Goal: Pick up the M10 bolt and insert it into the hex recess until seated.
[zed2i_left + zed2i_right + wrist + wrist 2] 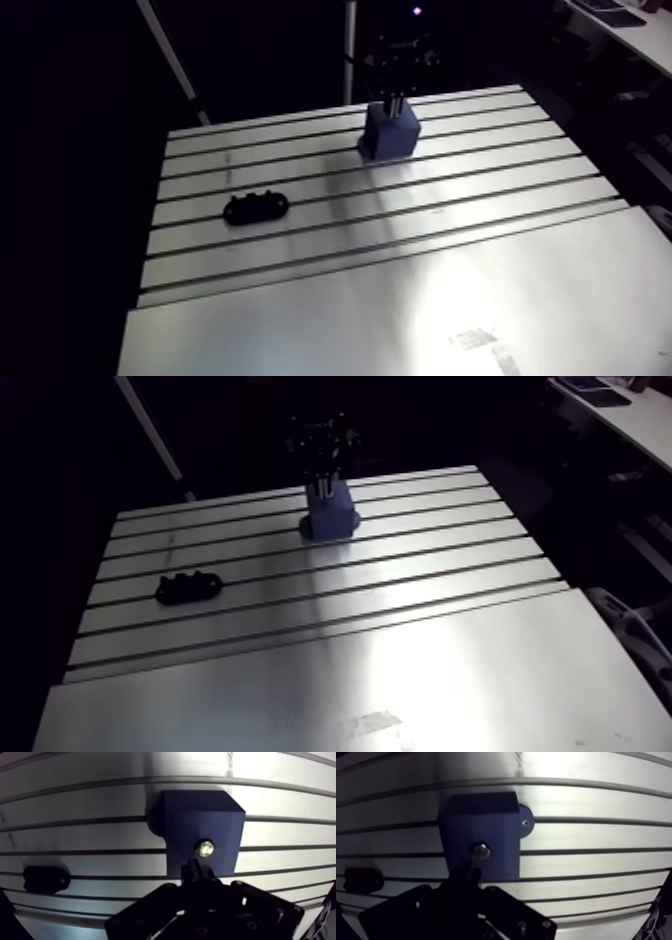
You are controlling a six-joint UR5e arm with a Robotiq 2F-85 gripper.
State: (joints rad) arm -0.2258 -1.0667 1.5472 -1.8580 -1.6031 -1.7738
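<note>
Two things rest on the slotted table (420, 300). Well to the left of the blue block (391, 135) lies a small black part (256, 208), flat on the metal. The block itself stands upright, and the bolt (205, 847) sits in its top face with the hex head showing. The gripper (198, 869) hangs right over the block, just beside the bolt head; whether it is spread or closed, I cannot tell.
</note>
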